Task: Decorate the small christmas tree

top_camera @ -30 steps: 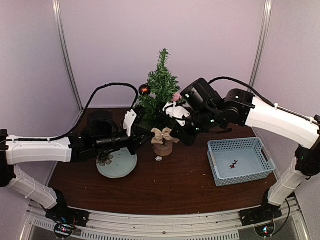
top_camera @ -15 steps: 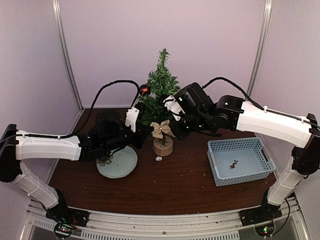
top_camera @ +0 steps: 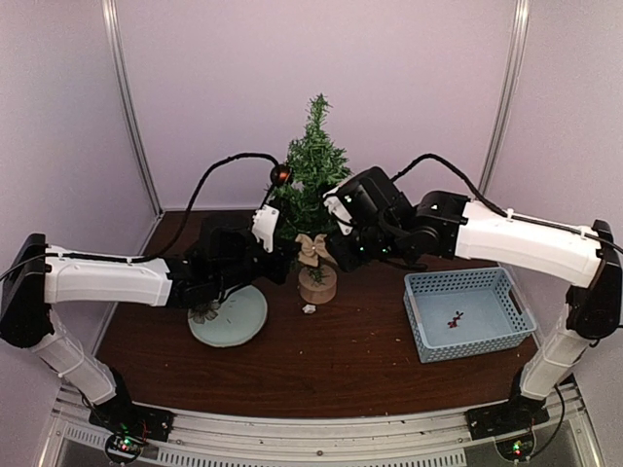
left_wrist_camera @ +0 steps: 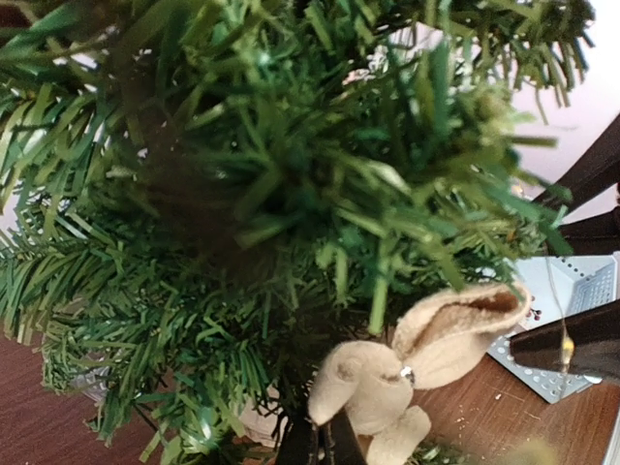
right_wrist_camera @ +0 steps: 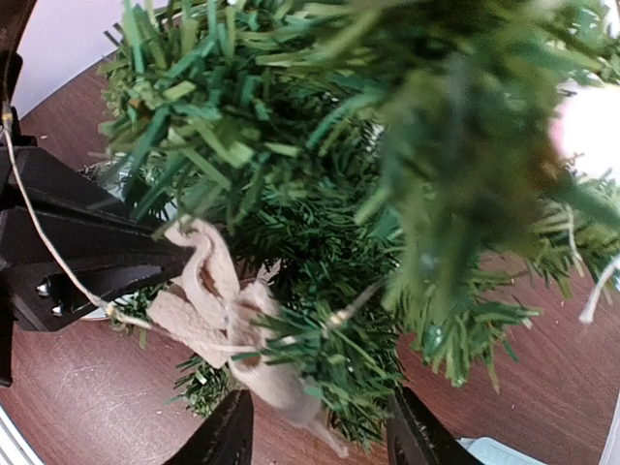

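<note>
Burlap bow (left_wrist_camera: pixel 407 358) higher against small christmas tree (top_camera: pixel 313 165); left gripper (left_wrist_camera: pixel 318 441), right gripper (right_wrist_camera: pixel 320 431) nearer.

Your table (top_camera: pixel 321 365) is a dark brown wood-grain top with a dull sheen, and a few pale specks lie scattered on it. Plain walls close it in on 3 sides. The back wall (top_camera: pixel 389 78) runs straight across behind it, while the left wall (top_camera: pixel 49 146) and the right wall (top_camera: pixel 579 117) angle in toward it. 2 slim metal posts stand at the rear corners, the left post (top_camera: pixel 131 117) and the right post (top_camera: pixel 506 92), and each leans slightly in the overhead view. A silver aluminium rail (top_camera: pixel 321 428) runs along the near edge. The light is soft and even and gives the pale walls a lilac-pink cast.
</note>
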